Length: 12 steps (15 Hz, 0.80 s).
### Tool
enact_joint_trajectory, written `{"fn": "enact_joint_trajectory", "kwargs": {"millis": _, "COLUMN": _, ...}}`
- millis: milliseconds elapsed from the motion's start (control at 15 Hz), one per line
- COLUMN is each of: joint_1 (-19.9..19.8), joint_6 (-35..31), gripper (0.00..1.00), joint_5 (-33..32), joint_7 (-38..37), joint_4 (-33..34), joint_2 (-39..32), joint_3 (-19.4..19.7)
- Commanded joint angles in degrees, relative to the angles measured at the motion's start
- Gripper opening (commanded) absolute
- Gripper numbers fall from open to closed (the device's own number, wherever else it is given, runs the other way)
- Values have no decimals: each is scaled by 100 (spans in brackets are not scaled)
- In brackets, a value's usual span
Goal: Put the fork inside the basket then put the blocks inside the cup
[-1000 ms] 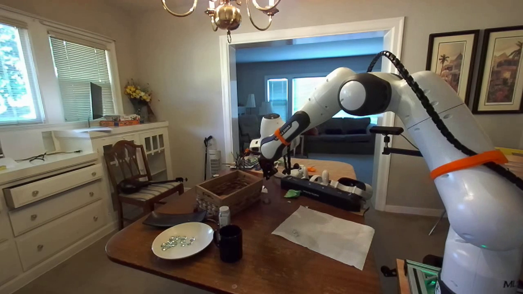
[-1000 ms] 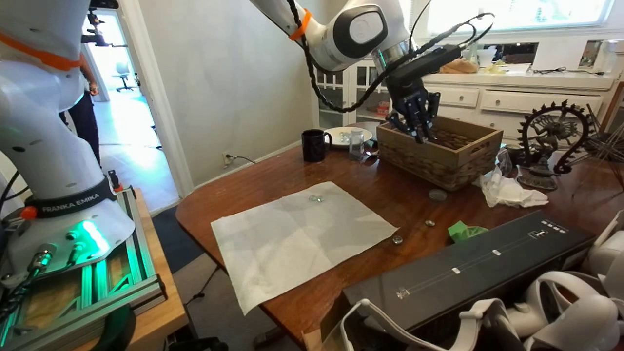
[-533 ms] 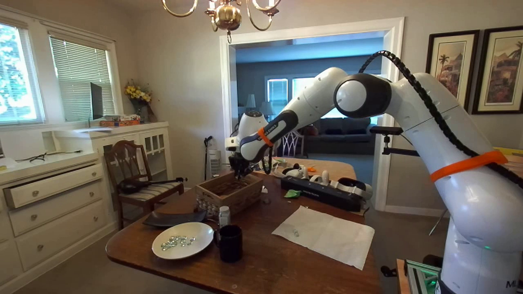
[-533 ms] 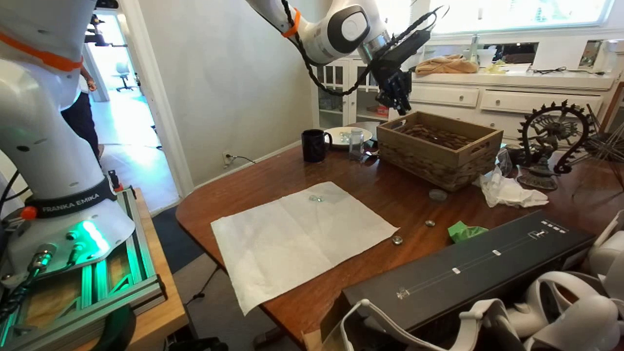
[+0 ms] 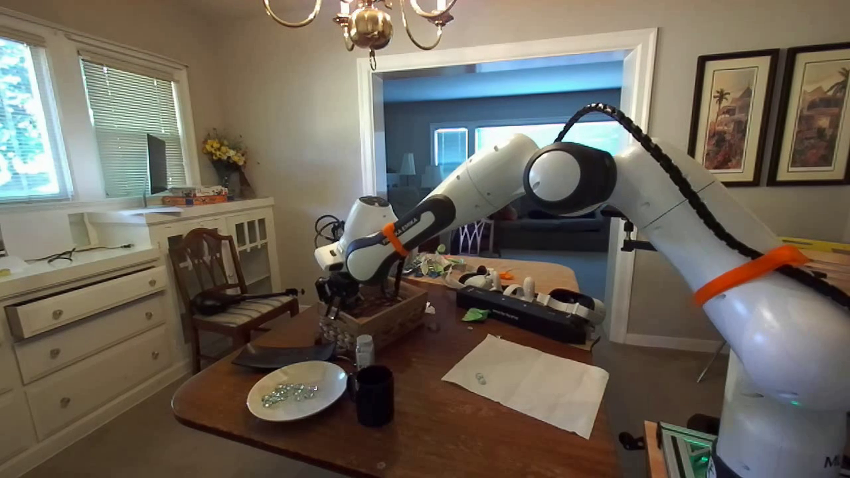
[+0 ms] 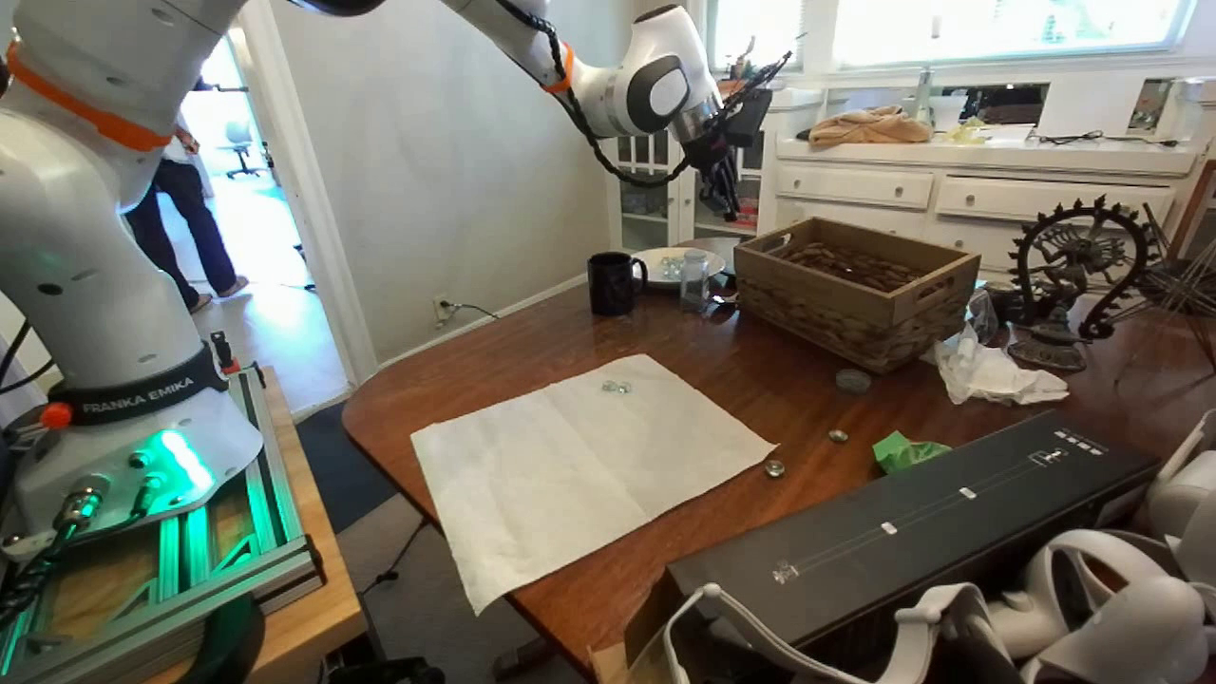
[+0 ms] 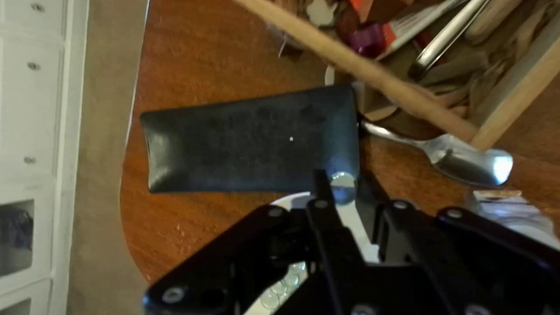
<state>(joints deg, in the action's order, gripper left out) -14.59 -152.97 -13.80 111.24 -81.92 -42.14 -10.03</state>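
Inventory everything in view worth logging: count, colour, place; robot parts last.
Table: 1, brown, mid-room
Basket: 1, brown, on table
Utensil: 1, silver, inside basket
Spoon: 1, silver, beside basket
Plate: 1, white, table end
Mug: 1, black, beside plate
Paper sheet: 1, white, on table
Glass gems: many, transparent, plate, sheet, table
Tray: 1, black, beside plate
Jar: 1, transparent, near mug
Long box: 1, black, on table
Headset gear: uncounted, white, beside box
Statue: 1, dark, near basket
Crumpled wrap: 1, white, beside basket
Chandelier: 1, brass, overhead
Person: 1, dark trousers, background
Arm: 1, white, over table
Gripper: 1, black, near basket, holding one gem
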Motion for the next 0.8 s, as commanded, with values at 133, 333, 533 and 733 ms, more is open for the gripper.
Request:
{"fn": "enact_joint_trajectory", "kwargs": {"millis": 133, "joint_1": -4, "joint_6": 333, "gripper": 5, "joint_5": 384, "joint_7": 1845, "joint_4": 515, "joint_2": -771, "joint_3": -525}}
{"fn": "enact_joint_trajectory", "kwargs": {"millis": 333, "joint_1": -27, "joint_6": 664, "gripper": 5, "joint_5": 534, "joint_7": 2808, "joint_4": 624, "joint_2": -991, "joint_3": -674}}
{"fn": "enact_joint_trajectory", "kwargs": {"millis": 533, "joint_1": -11, "joint_6": 1027, "gripper": 47, "joint_5": 606, "joint_7": 3798, "joint_4": 770, "joint_2": -1098, "joint_3": -642}}
{"fn": "enact_joint_trajectory", "kwargs": {"millis": 733, "joint_1": 161, "joint_6": 1016, "gripper": 67, "joint_5": 470, "joint_7": 4074, "joint_4": 661, "joint_2": -778, "joint_3": -143}}
